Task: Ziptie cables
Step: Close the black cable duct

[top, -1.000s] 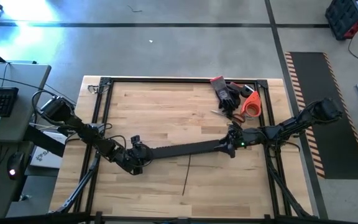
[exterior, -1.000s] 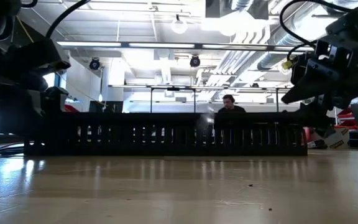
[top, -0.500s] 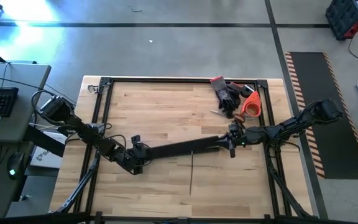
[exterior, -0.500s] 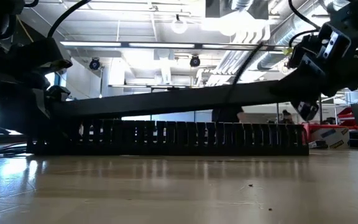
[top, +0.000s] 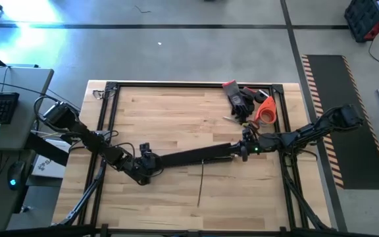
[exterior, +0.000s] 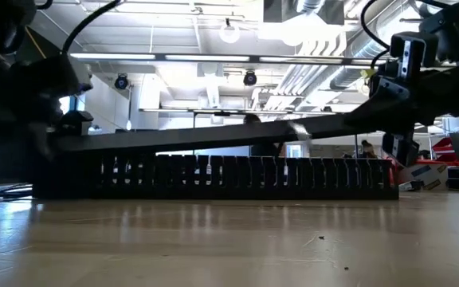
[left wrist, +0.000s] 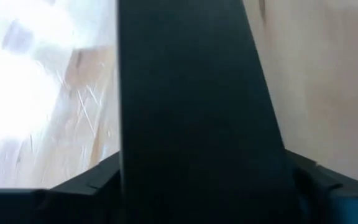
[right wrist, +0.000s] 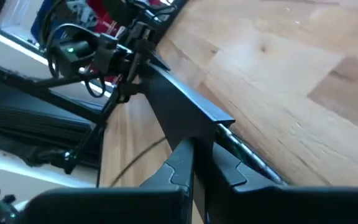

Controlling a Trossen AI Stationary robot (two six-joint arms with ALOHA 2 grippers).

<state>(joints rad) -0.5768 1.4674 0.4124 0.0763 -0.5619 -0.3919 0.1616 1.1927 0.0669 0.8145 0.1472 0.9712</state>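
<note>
High view: right gripper (top: 245,150) is at the right end of the long black strip (top: 189,157), left gripper (top: 143,164) at its left end. One dark cable (top: 201,184) trails from under the strip across the table (top: 176,112) toward the near edge.

Low view: the strip slants up to the right above the slotted duct (exterior: 237,177), which sits flat on the table. A second ago the strip lay level on the duct, so the right end has been lifted since then.

Left wrist view: the strip fills the space between my fingers (left wrist: 73,186). I cannot tell whether they clamp it or merely flank it.

Right wrist view: fingers are clenched on the strip's edge, and thin pale wires run along beneath it.

Note to self: I judge the step is peeling the strip off to reach the cables. I should raise the right end slowly, keep the left end steady so the duct does not drag, and watch that the trailing cable is not snagged.
</note>
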